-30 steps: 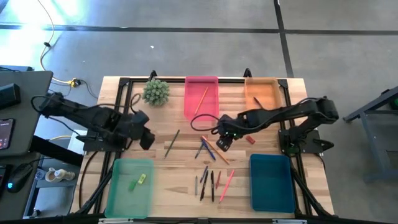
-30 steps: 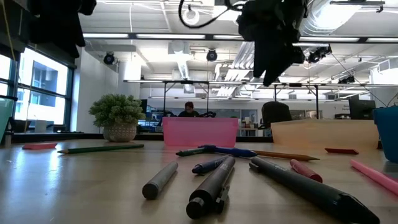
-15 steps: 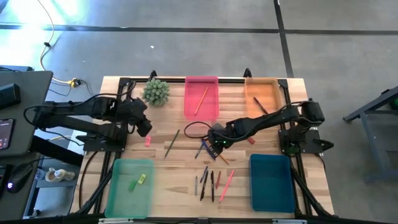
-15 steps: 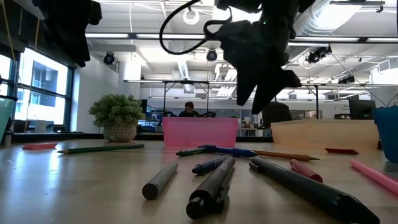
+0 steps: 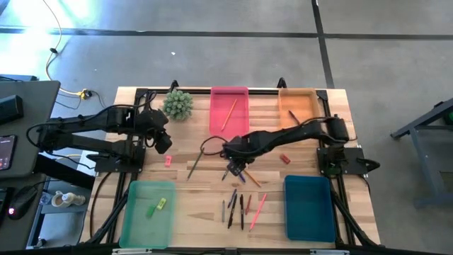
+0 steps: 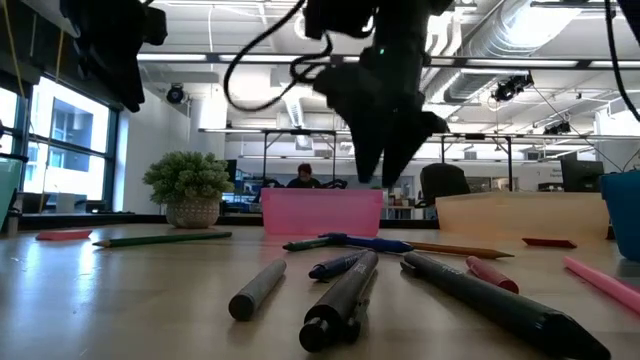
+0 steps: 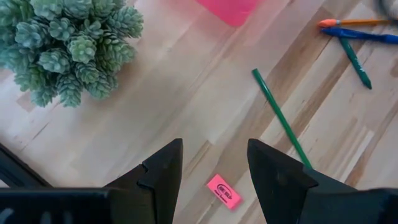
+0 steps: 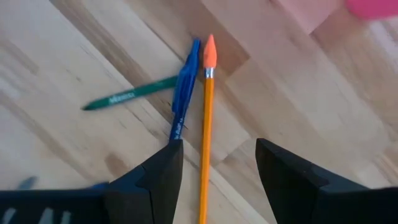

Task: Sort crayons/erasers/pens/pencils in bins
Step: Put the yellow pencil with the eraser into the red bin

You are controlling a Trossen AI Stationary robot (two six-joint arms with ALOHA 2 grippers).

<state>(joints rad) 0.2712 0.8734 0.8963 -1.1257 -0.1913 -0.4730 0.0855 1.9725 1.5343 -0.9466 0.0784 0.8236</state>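
Overhead, the right gripper (image 5: 234,160) hangs with jaws wide and empty above an orange pencil (image 8: 206,130), which lies on the table beside a blue pen (image 8: 185,87) and a green pen (image 8: 130,93). The left gripper (image 5: 164,142) — also spread, holding nothing — hovers near the plant (image 5: 178,103), over a pink eraser (image 7: 224,191) and a green pencil (image 7: 281,118). One pencil (image 5: 228,112) lies in the pink bin (image 5: 216,124) — a yellow-green eraser (image 5: 161,204) in the green bin (image 5: 134,227).

A small green plant (image 5: 178,104) in a pot stands near the far edge of the wooden table (image 5: 205,212), toward its left corner. Left of the table sits a dark desk (image 5: 18,127) with a phone (image 5: 6,151) on it. A yellow cable (image 5: 51,60) runs over the grey floor. In the room behind, a person (image 6: 304,177) sits at a desk
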